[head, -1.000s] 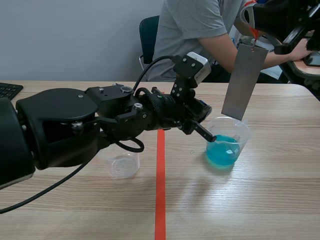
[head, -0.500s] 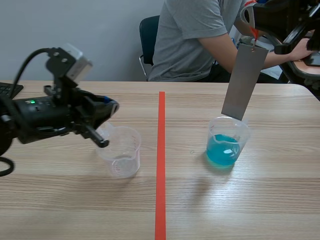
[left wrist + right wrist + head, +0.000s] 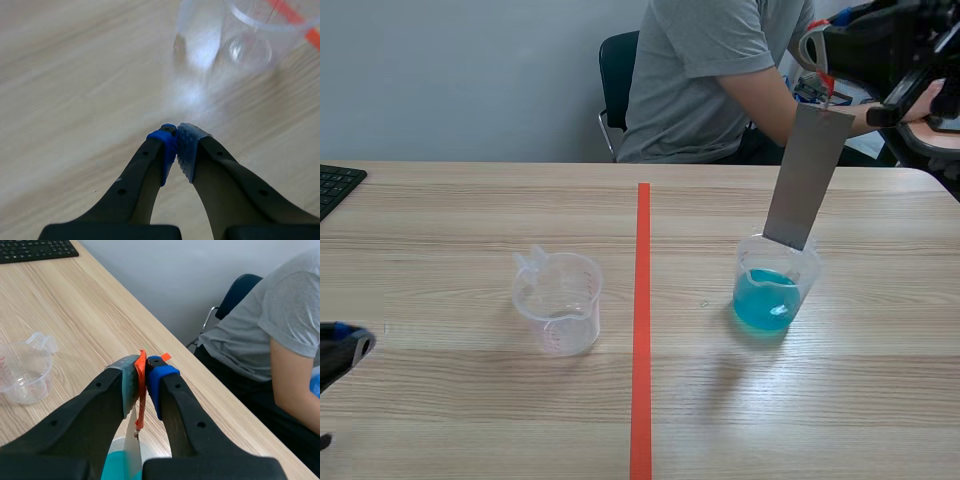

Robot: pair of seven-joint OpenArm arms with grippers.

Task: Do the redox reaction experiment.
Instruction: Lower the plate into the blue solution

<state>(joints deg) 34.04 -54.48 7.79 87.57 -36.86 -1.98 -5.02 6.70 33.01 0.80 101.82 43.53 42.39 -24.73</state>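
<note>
A grey metal plate [image 3: 807,175] hangs upright from an orange strap [image 3: 141,390], and my right gripper [image 3: 142,365] is shut on that strap, high at the back right [image 3: 817,45]. The plate's lower edge sits inside the rim of a clear beaker of blue liquid [image 3: 775,285], right of the red tape line. An empty clear beaker [image 3: 558,300] stands left of the line. My left gripper [image 3: 176,131] is shut on nothing, low over the table short of the empty beaker [image 3: 240,35]. In the scene view only its tip shows at the near left edge [image 3: 338,352].
A person in a grey shirt [image 3: 705,80] sits across the table on a dark chair, with an arm reaching toward the back right. A black keyboard [image 3: 335,185] lies at the far left edge. Dark equipment [image 3: 920,60] stands behind the back right corner.
My left arm has pulled back from beside the blue beaker, past the empty beaker, to the near left edge. The plate has dropped slightly into the blue beaker.
</note>
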